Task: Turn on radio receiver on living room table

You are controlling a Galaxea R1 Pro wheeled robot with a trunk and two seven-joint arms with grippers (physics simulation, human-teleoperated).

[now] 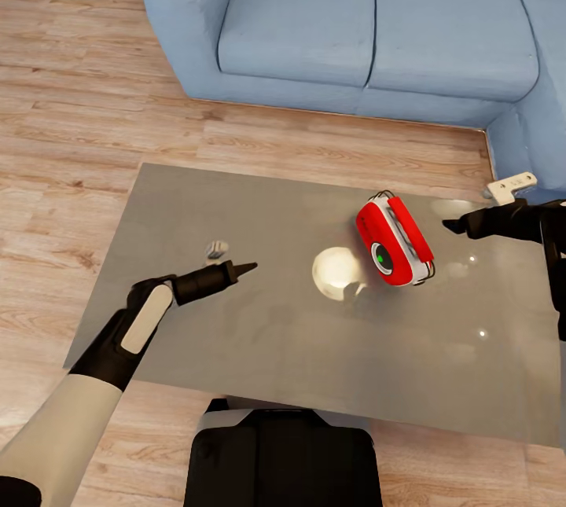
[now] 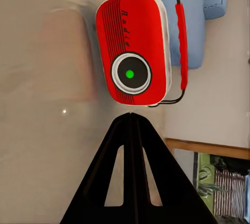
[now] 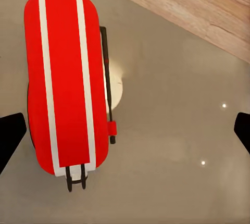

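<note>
The glossy grey-brown rectangular desk carries the small red radio receiver with silver-white trim, right of centre. The left end effector, clenched, stretches toward its dial; the right end effector, released, hovers just beside it.
</note>
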